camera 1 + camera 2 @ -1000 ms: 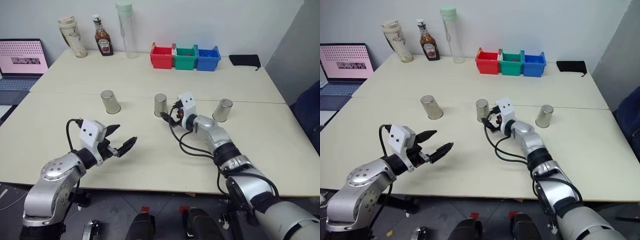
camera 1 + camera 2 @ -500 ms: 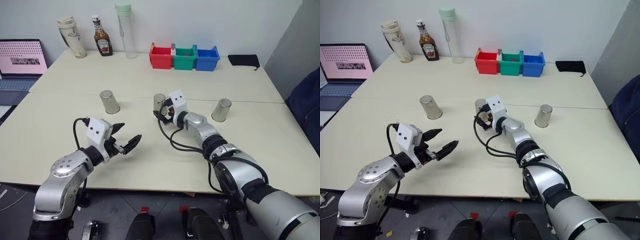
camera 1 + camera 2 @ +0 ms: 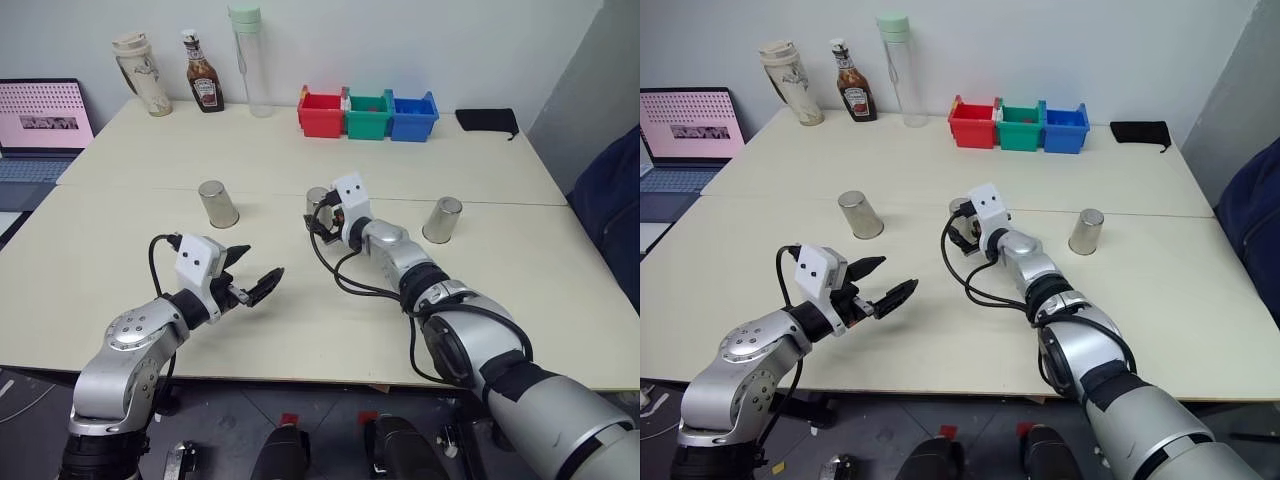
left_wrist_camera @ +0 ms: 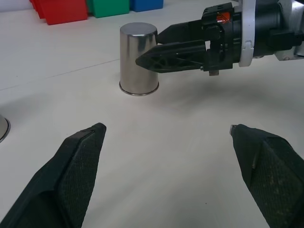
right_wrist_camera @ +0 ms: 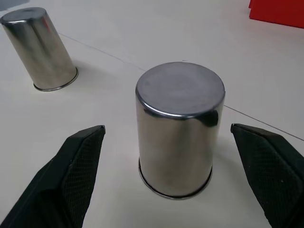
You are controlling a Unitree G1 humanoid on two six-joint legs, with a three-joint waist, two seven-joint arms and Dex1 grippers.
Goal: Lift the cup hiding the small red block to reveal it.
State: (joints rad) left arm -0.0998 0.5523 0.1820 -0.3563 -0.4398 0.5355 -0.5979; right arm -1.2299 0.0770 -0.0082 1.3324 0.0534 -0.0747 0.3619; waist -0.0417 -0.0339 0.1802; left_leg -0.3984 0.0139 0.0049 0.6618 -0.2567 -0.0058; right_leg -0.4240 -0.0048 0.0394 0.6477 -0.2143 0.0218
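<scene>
Three silvery cups stand upside down in a row on the table: the left cup (image 3: 217,204), the middle cup (image 5: 179,95) and the right cup (image 3: 442,220). My right gripper (image 3: 314,222) is open at the middle cup, which stands just ahead of its fingertips, one finger (image 5: 71,180) to each side. In the left wrist view one right fingertip (image 4: 145,61) reaches that cup's side (image 4: 137,64). My left gripper (image 3: 258,265) hovers open and empty over the near left of the table. The small red block is hidden.
Red (image 3: 322,112), green (image 3: 369,113) and blue (image 3: 414,114) bins stand at the back. A ketchup bottle (image 3: 204,85), a travel mug (image 3: 145,73) and a clear bottle (image 3: 249,58) stand at the back left. A laptop (image 3: 40,125) lies far left, a black pouch (image 3: 487,120) back right.
My right gripper has moved left from beside the middle cup until its open fingers flank it. The left gripper has shifted slightly to the right.
</scene>
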